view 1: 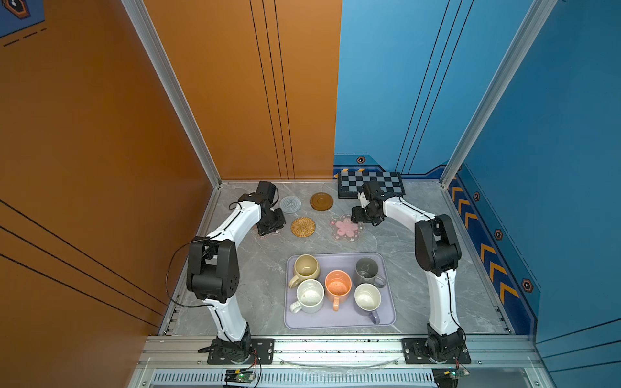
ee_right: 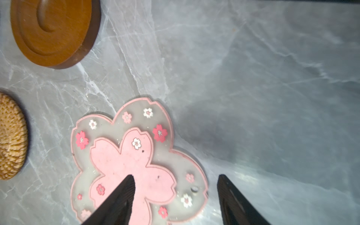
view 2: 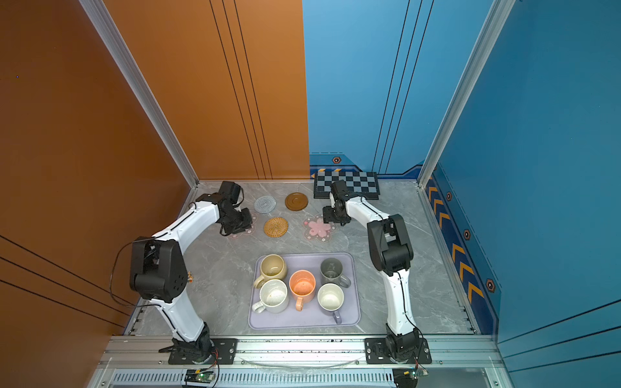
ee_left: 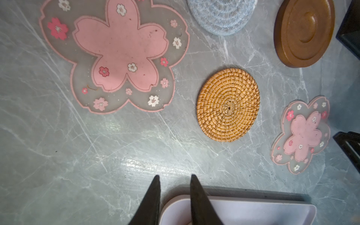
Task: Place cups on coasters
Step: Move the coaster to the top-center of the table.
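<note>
Five cups stand on the lavender tray (view 1: pixel 336 324): beige (view 1: pixel 305 267), white speckled (view 1: pixel 309 295), orange (view 1: pixel 337 285), grey (view 1: pixel 366 270) and lavender (view 1: pixel 367 298). Behind the tray lie the coasters: grey spiral (view 1: pixel 290 204), brown disc (view 1: pixel 321 201), rattan (view 1: pixel 302 226) and a pink flower (view 1: pixel 346 228). My left gripper (view 1: pixel 268 228) hovers over the other pink flower coaster (ee_left: pixel 120 54), largely hiding it in both top views. Its jaws (ee_left: pixel 174 176) stand slightly apart and empty. My right gripper (ee_right: pixel 176 175) is open over the edge of the pink flower coaster (ee_right: pixel 120 165).
A black-and-grey checkered board (view 1: pixel 371 183) lies at the back right, just behind the right wrist. Orange and blue walls close in the table on three sides. Bare marble lies between the coasters and the tray.
</note>
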`<state>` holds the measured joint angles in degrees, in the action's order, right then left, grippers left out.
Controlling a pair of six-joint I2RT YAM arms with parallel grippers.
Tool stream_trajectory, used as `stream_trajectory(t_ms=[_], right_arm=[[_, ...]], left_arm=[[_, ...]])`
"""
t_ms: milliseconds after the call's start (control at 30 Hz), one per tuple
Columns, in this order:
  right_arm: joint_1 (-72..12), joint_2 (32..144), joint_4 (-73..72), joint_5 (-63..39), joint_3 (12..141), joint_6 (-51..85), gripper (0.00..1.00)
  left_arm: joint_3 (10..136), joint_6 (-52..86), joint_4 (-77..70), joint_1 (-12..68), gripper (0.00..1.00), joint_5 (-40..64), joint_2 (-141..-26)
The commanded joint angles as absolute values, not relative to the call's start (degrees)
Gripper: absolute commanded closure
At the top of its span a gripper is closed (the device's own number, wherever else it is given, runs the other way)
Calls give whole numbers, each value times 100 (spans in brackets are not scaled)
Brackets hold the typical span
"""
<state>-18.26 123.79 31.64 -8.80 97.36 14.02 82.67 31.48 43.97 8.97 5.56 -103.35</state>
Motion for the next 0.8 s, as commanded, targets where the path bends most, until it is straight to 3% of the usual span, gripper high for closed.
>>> stream_trajectory(t_ms=[0, 300, 767], right_arm=[[-1767, 11924, 3349, -753, 9447, 1428, 30], [-1803, 11313, 3340, -782, 8466, 1382, 31], [-2069, 11705, 2654, -1090, 8164, 1879, 31]], left_arm=[[8148, 3120, 4507, 942, 72, 528, -10204], [8063, 3095, 4501, 958, 72, 521, -10107], [7922, 3055, 4505, 870, 72, 536, -10091]])
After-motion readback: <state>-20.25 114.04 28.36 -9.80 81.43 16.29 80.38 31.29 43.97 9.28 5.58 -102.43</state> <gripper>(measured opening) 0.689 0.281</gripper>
